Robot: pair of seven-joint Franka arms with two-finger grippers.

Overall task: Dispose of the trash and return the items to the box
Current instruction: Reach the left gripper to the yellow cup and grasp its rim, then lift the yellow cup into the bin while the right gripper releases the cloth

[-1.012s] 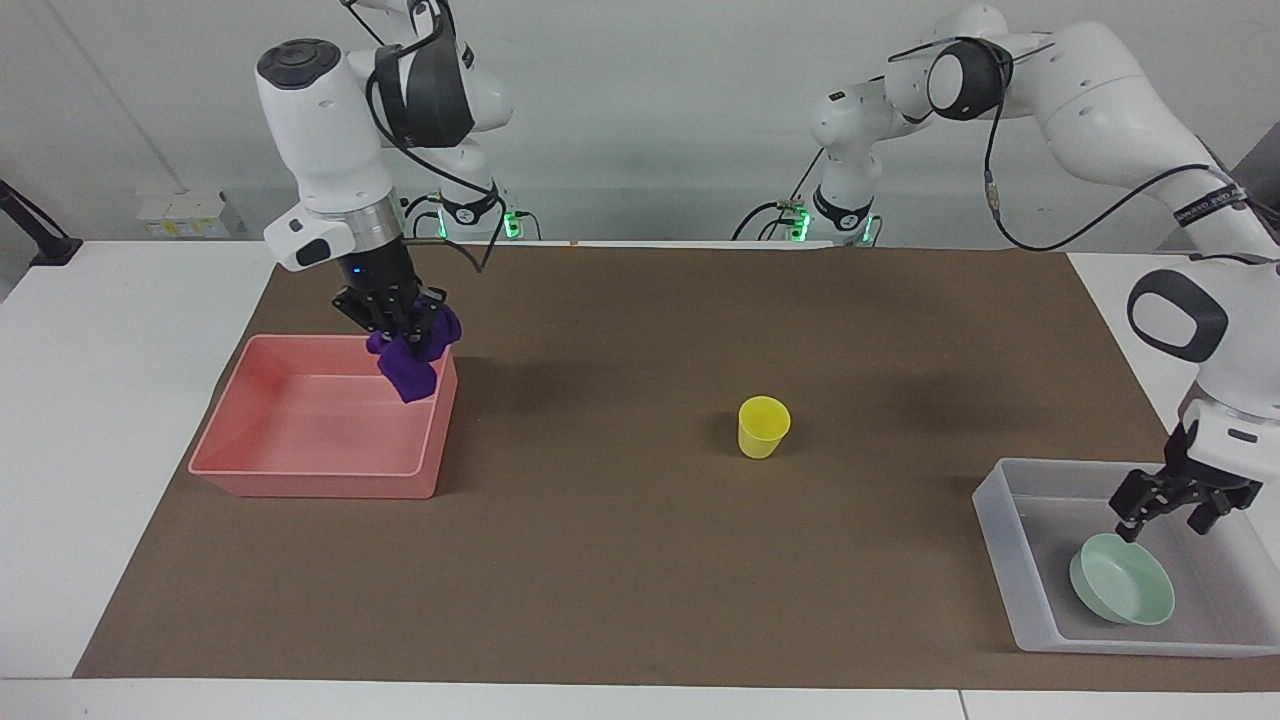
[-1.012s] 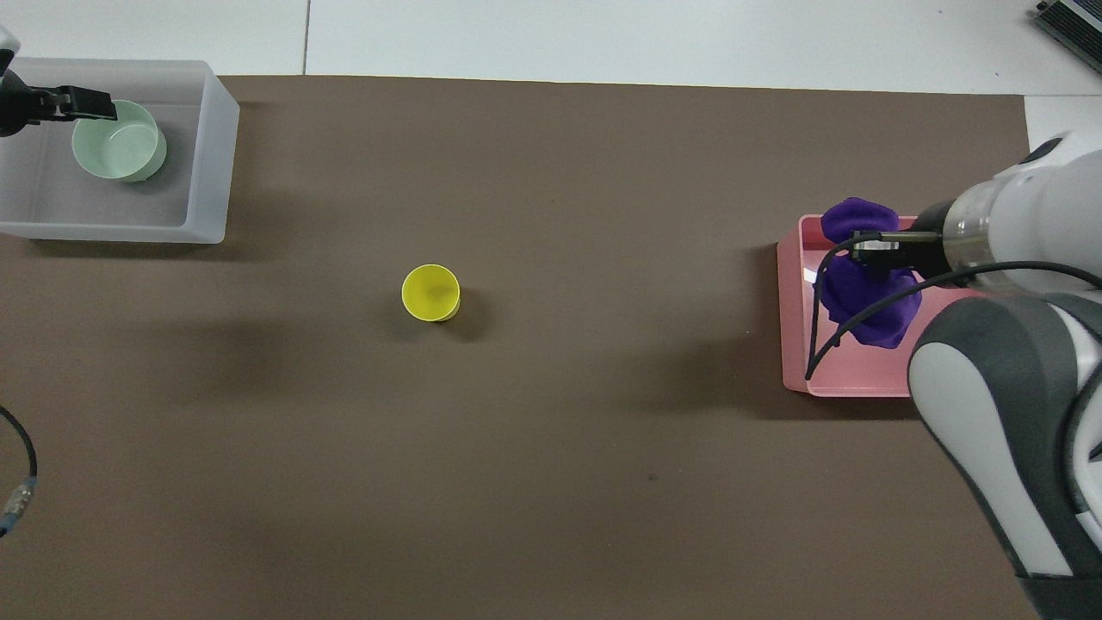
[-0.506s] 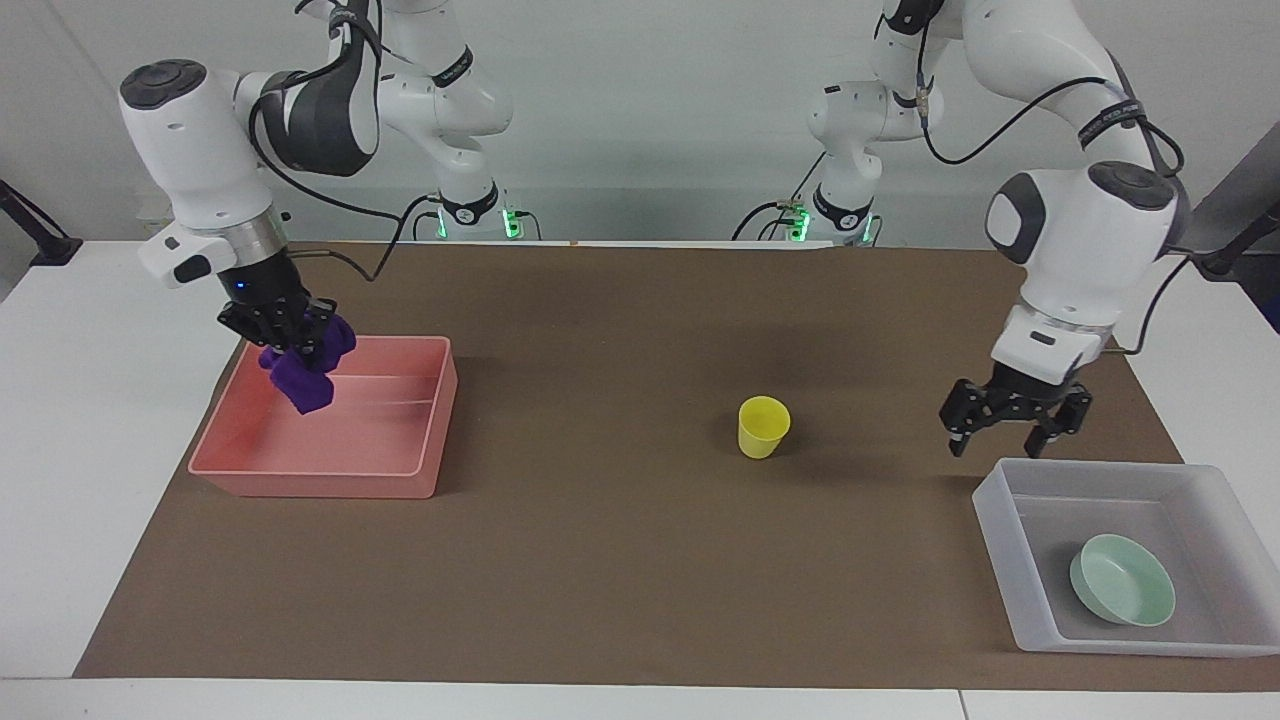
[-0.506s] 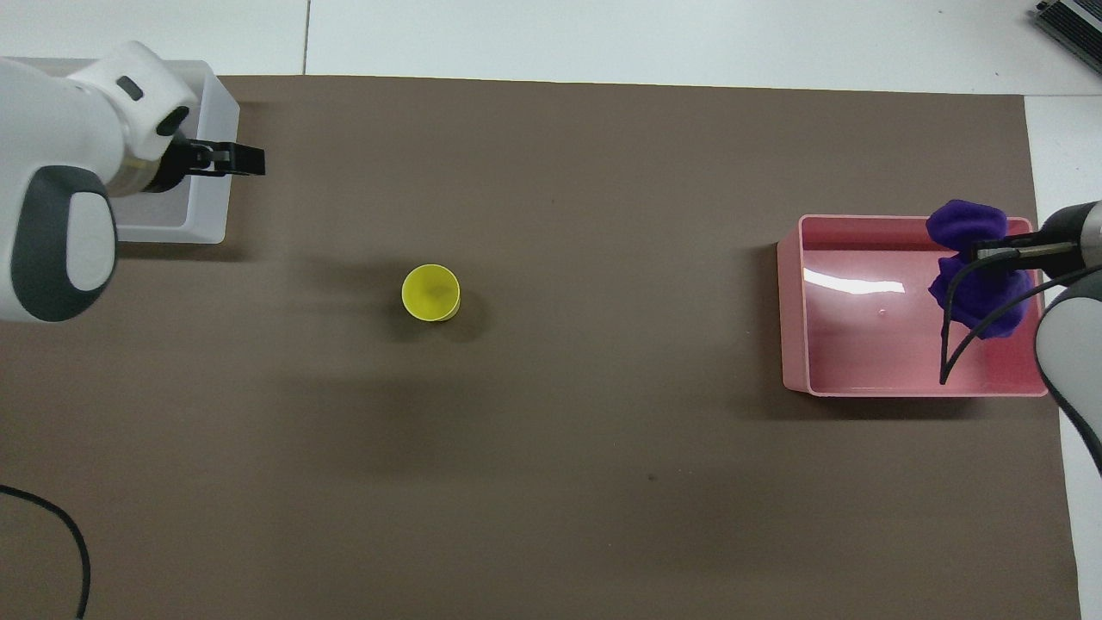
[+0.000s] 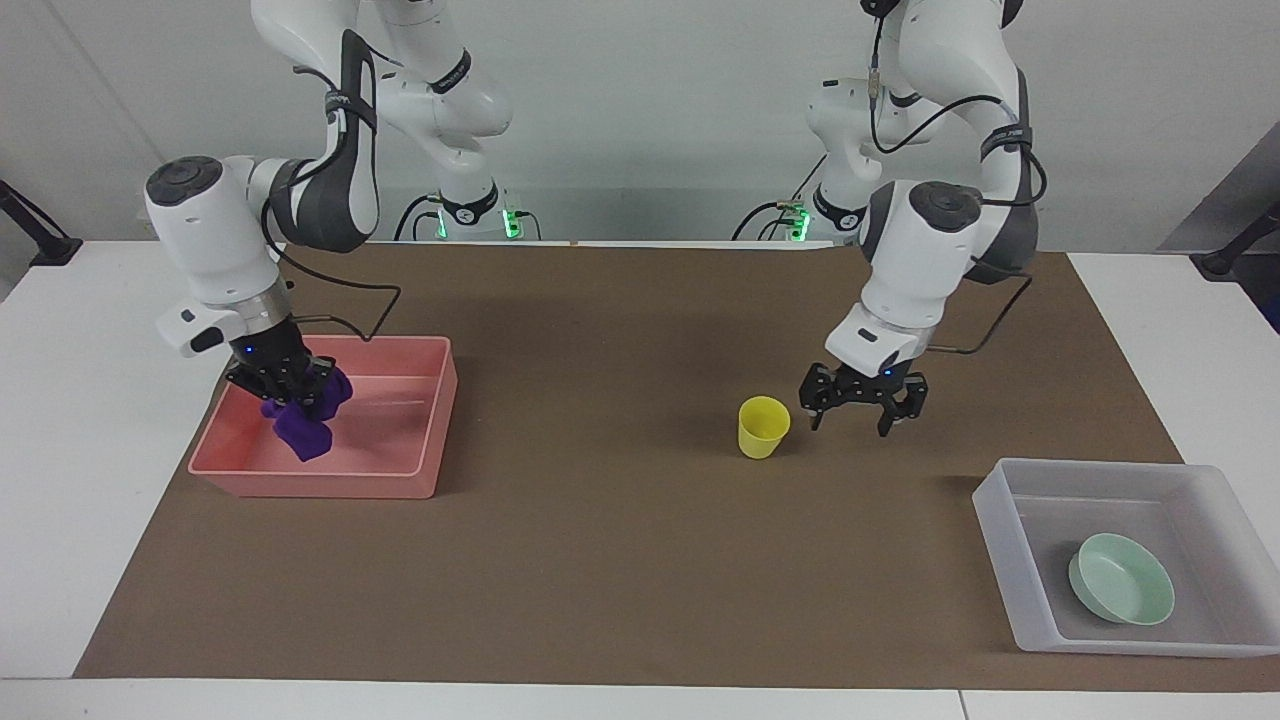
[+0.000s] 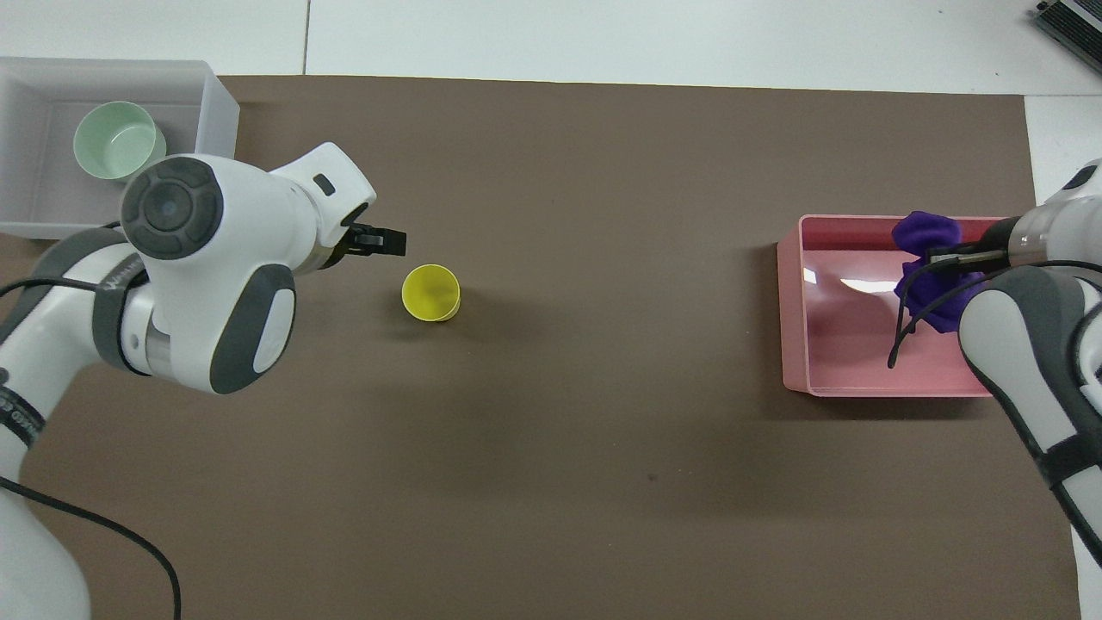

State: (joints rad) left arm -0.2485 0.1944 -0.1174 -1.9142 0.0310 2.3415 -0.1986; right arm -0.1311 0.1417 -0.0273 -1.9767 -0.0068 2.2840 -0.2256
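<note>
- Purple cloth rag hangs from the right gripper, whose fingers are closed on its upper part; the rag's lower end is down inside the pink bin, and I cannot tell if it touches the bottom.
- Seen from overhead, the rag and the right gripper are over the part of the pink bin that is toward the right arm's end of the table.
- Left gripper hovers just beside the yellow cup, on the side toward the left arm's end of the table, with its fingers spread wide and holding nothing.
- From overhead, the yellow cup stands upright on the brown mat, apart from the left gripper.
- Mint-green bowl lies in the translucent tray, well apart from the left gripper, at the left arm's end of the table.
- In the overhead view the bowl sits in the tray, near the wall that is farther from the robots.
</note>
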